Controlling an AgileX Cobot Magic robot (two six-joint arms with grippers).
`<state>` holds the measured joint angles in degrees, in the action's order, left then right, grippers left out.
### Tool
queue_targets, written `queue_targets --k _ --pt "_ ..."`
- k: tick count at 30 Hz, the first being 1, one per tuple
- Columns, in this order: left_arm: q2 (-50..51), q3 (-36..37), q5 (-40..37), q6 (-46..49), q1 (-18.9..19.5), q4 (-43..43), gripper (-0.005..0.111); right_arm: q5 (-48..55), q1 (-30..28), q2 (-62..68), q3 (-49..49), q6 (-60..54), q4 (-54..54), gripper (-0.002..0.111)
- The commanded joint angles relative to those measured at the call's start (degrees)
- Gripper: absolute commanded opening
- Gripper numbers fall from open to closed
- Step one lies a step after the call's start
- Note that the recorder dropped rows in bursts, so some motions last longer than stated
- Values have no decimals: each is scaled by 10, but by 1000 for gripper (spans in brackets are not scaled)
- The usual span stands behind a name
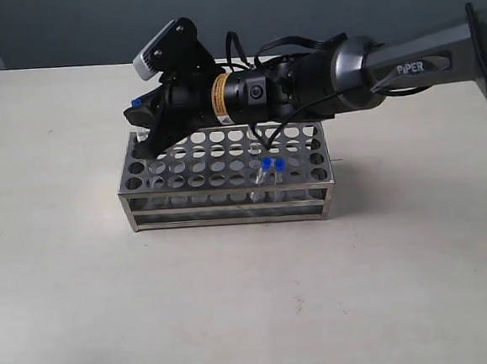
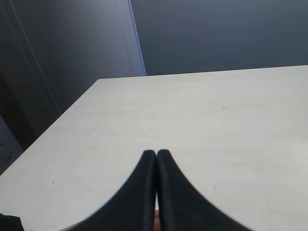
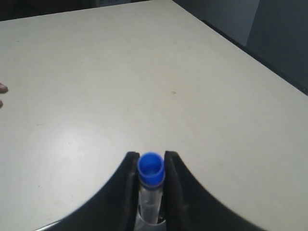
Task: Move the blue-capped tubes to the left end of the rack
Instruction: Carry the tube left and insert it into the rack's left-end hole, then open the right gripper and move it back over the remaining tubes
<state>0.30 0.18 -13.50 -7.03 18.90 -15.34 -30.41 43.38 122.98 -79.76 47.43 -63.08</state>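
Observation:
The steel rack (image 1: 228, 202) stands mid-table in the exterior view. My right gripper (image 1: 140, 114) reaches across from the right to the rack's far left corner. It is shut on a blue-capped tube (image 3: 151, 168), with a black finger (image 3: 129, 185) on each side just below the cap. That cap (image 1: 137, 100) peeks out beside the gripper. The tube's clear body runs down toward the rack's top plate, and its lower end is hidden. Two more blue-capped tubes (image 1: 267, 164) (image 1: 279, 165) stand side by side near the rack's front, right of centre. My left gripper (image 2: 157, 154) is shut and empty over bare table.
The pale table (image 1: 237, 309) stretches around the rack on all sides. The right arm's dark body (image 1: 303, 84) hangs over the rack's back rows. A dark wall (image 2: 216, 33) lies beyond the table edge (image 2: 62, 113) in the left wrist view.

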Motion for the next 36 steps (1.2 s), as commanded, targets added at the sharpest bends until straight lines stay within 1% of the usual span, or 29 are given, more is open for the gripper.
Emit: queue_targets --k 1,4,5,6,7,9,15,17,19,21,23,26,30,32,36 --pt "-3 -2 1 0 -1 -1 1 -17 0 9 -1 2 -5 -1" --pt "-3 -2 1 0 -1 -1 1 -17 0 9 -1 2 -5 0" --pt "-3 -2 1 0 -1 -1 1 -17 0 9 -1 2 -5 4" --pt "-3 -2 1 0 -1 -1 1 -17 0 9 -1 2 -5 11" --pt "-3 -2 1 0 -1 -1 1 -17 0 9 -1 2 -5 24" --pt "-3 -2 1 0 -1 -1 1 -17 0 9 -1 2 -5 36" --pt "-3 -2 1 0 -1 -1 1 -9 0 -4 -1 2 20 36" --pt "-3 -2 1 0 -1 -1 1 33 -3 -29 -1 18 38 36" --pt "-3 -2 1 0 -1 -1 1 76 -8 -59 -1 39 34 36" --pt "-3 -2 1 0 -1 -1 1 125 -17 -97 -1 43 8 36" --pt "-3 -2 1 0 -1 -1 1 143 -30 -134 8 45 -20 36" --pt "-3 -2 1 0 -1 -1 1 125 -57 -187 45 50 -29 36" --pt "-3 -2 1 0 -1 -1 1 66 -100 -239 118 50 -29 36" --pt "-3 -2 1 0 -1 -1 1 44 -117 -248 163 47 -29 36" --pt "-3 -2 1 0 -1 -1 1 25 -131 -232 219 35 -31 36"
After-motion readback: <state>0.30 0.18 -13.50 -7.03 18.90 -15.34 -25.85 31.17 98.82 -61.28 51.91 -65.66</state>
